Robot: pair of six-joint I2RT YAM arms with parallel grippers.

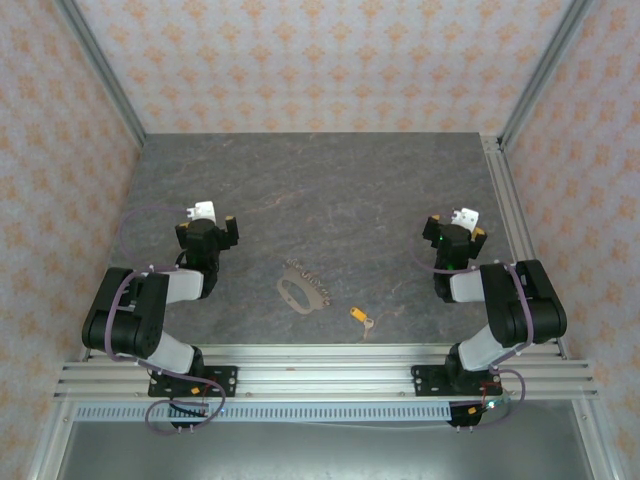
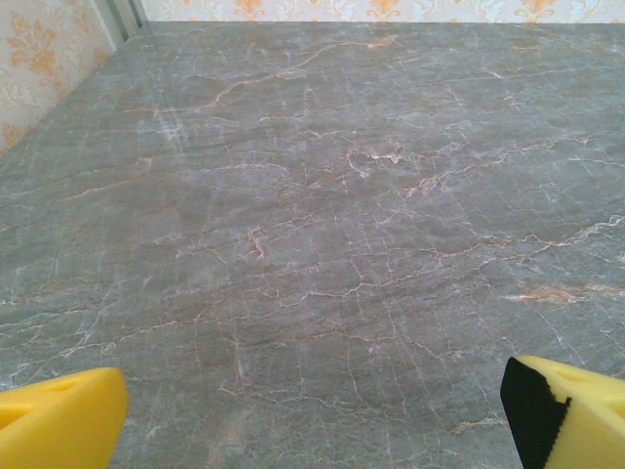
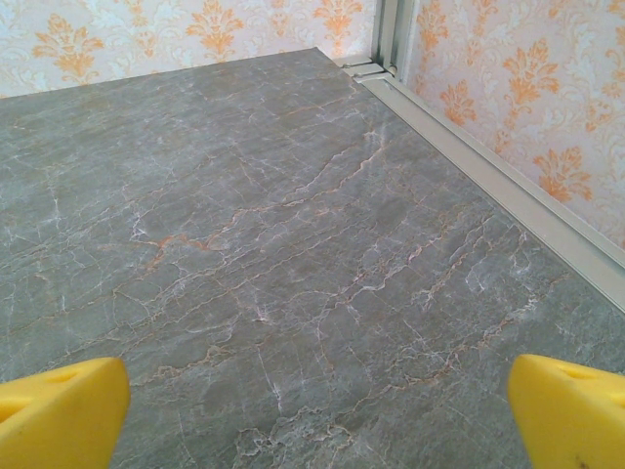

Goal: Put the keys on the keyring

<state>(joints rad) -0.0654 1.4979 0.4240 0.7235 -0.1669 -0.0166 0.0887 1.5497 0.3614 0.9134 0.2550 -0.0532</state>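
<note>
Key (image 1: 362, 317) near keyring (image 1: 312, 297), grey veined tabletop (image 1: 330, 190), patterned walls (image 1: 300, 60) around

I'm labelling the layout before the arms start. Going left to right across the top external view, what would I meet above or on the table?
left gripper, fingers open → keyring → key → right gripper, fingers open
</note>
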